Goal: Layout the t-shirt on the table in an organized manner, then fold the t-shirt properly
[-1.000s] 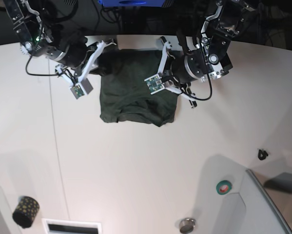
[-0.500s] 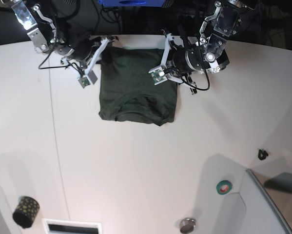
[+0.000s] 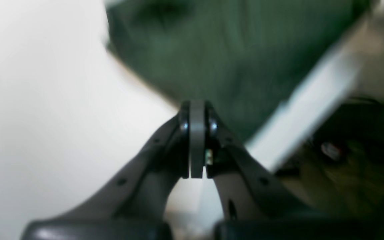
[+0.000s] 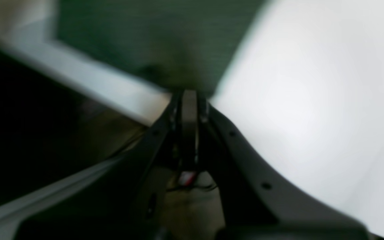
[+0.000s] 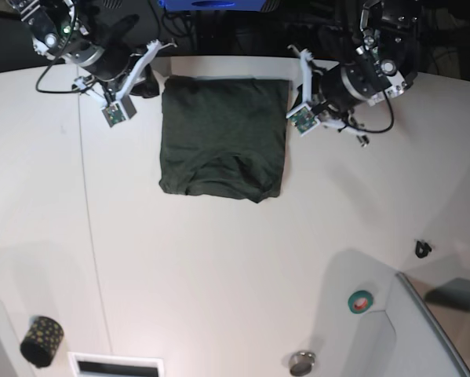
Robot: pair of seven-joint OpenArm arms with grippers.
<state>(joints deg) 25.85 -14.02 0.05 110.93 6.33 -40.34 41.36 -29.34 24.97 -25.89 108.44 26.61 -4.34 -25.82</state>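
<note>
**Across the white table, two arms flank a folded shirt**

Near the front edge of the table [image 5: 219, 267] sit a few stray things, all well apart from the work: a dark speckled roll [image 5: 41, 341] at one corner, a green ring of tape [image 5: 360, 300] on the opposite side, a small round metal cap [image 5: 302, 363] close to it, and a little black clip [image 5: 422, 249] further out. None of them lies between the arms and the cloth.

The t-shirt [image 5: 223, 137] lies flat at the far edge of the table, a dark green rectangle, its near hem slightly rumpled. The left gripper [image 5: 295, 80] reaches in beside one far corner of the cloth, the right gripper [image 5: 152, 64] beside the other; both arms slant inward from the back. From each wrist camera, though blurred, the jaws are pressed together with nothing between them, the green cloth just beyond the tips.
</note>
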